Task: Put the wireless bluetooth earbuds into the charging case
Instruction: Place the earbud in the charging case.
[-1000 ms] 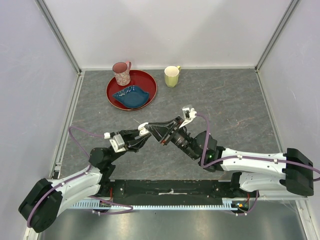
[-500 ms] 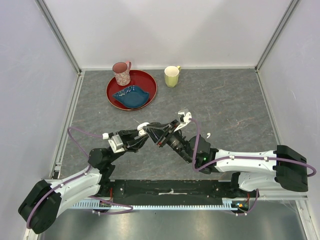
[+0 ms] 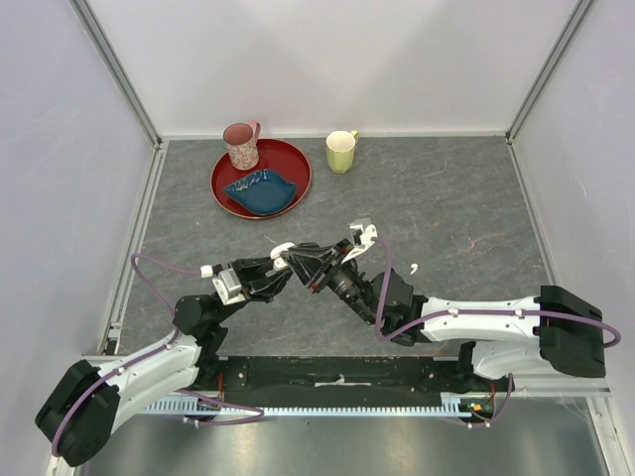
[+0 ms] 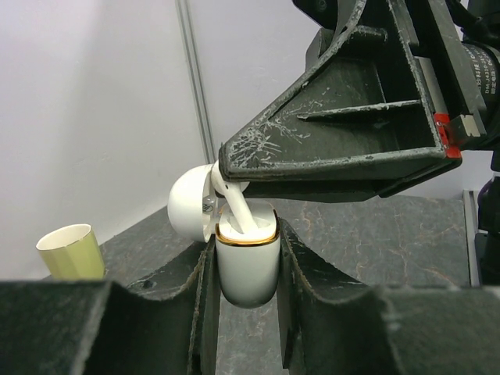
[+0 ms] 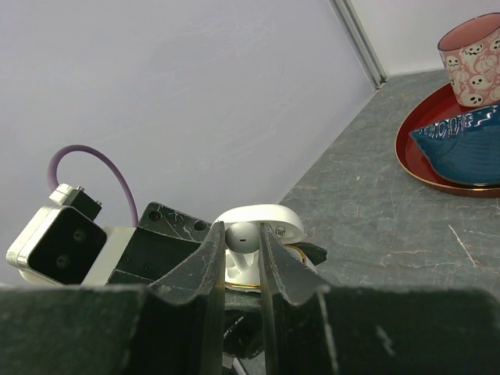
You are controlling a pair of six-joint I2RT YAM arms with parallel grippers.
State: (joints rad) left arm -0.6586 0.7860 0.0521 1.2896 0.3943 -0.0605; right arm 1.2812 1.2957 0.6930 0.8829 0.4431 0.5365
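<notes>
My left gripper [image 4: 246, 277] is shut on the white charging case [image 4: 247, 266] and holds it upright above the table with its lid [image 4: 187, 207] hinged open. My right gripper [image 5: 241, 244] is shut on one white earbud [image 5: 242, 233]. The earbud's stem [image 4: 238, 212] is angled down into the open case mouth. In the top view both grippers meet at the case [image 3: 283, 249], left gripper [image 3: 286, 262] and right gripper [image 3: 298, 258]. The second earbud [image 3: 413, 269] lies on the table behind the right arm.
A red plate [image 3: 298, 159] holding a blue dish [image 3: 260, 190] and a pink patterned mug [image 3: 241, 145] stands at the back. A yellow-green cup [image 3: 341, 151] stands right of it. Walls enclose the left, back and right sides of the table.
My right arm has shifted slightly left and down, keeping the earbud at the case mouth. The move uncovered the second earbud on the table. The left gripper has barely moved.
</notes>
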